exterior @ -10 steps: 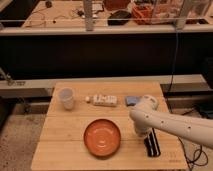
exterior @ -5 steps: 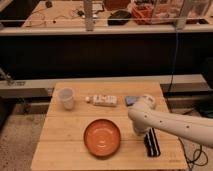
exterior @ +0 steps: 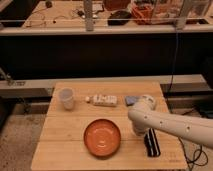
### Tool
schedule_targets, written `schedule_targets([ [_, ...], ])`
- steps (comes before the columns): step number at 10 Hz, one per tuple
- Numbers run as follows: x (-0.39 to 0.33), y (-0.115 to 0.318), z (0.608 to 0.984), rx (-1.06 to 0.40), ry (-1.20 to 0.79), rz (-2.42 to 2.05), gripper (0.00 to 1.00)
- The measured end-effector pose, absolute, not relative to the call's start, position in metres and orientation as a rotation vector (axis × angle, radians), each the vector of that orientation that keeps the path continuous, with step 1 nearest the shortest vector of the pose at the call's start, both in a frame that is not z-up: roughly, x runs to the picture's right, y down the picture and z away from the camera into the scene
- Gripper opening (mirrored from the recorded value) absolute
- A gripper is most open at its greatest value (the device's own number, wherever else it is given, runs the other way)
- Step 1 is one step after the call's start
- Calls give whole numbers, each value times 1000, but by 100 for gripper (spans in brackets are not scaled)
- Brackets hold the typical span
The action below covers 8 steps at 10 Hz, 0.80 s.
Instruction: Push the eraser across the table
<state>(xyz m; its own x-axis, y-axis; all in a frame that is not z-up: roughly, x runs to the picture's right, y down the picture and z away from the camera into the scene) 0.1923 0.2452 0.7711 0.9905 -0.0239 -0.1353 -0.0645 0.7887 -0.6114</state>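
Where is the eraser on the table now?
In the camera view the eraser lies near the table's front right corner, right of the orange plate; the hand is just beside its far end.

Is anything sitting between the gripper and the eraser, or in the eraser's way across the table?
Nothing visible separates them: the gripper is low over the table, right beside the eraser's far left end. Pushed leftward, though, the eraser would meet the orange plate close by on that side.
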Motion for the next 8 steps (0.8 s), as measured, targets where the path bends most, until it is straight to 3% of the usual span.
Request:
schedule_targets([
  [8, 192, 239, 772, -627, 127, 24, 0],
])
